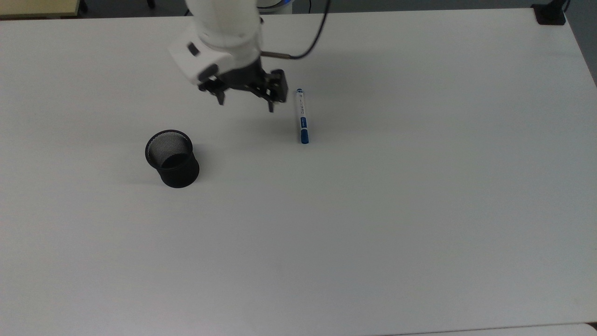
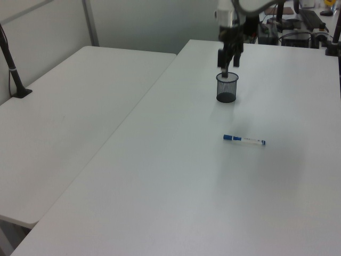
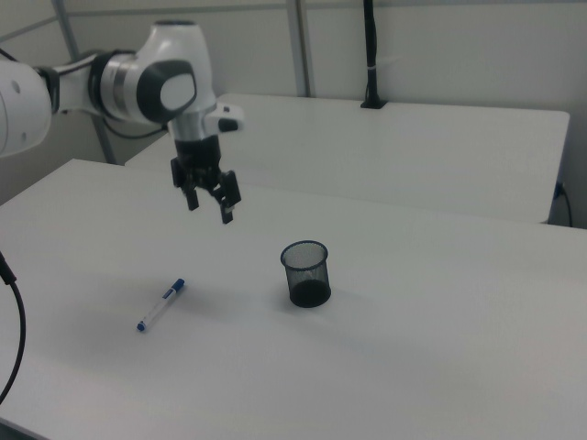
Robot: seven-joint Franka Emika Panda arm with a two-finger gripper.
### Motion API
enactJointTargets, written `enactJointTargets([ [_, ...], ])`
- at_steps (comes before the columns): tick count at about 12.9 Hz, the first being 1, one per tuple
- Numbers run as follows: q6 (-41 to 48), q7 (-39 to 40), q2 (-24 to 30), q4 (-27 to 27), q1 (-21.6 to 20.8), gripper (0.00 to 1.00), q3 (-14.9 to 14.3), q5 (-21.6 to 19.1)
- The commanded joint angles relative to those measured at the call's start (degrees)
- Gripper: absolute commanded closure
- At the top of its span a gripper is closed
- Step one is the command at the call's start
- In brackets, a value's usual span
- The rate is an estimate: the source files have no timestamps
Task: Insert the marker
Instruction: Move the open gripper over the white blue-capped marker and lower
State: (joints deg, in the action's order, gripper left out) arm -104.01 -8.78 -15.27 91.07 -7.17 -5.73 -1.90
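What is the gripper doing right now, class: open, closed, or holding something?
Gripper: open, holding nothing, above the table beside the marker, which lies untouched.

A broad white table (image 1: 373, 224) carries two things, both lying or standing directly on its bare top. A marker (image 1: 302, 115) with a white barrel and blue cap lies flat, roughly parallel to the top view's left and right edges, nearer the far edge than the near one, its cap end towards the near edge. A black mesh cup (image 1: 171, 158) stands upright with its mouth open, well apart from the marker, towards the top view's left edge. In the right view, the marker (image 3: 160, 304) lies nearer the near edge and the cup (image 3: 305, 273) sits mid-table.
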Motion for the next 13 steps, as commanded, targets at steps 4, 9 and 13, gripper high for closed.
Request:
enactJointTargets([
  [4, -6.5, -1.9, -3.6, 8.2, -4.9, 0.00, 1.6, 1.8],
  [9, -6.7, -1.9, -5.6, 11.0, -6.6, 0.09, 4.1, 3.2],
  [13, -8.4, -3.3, -8.0, 10.4, -7.9, 0.18, 4.1, 3.7],
])
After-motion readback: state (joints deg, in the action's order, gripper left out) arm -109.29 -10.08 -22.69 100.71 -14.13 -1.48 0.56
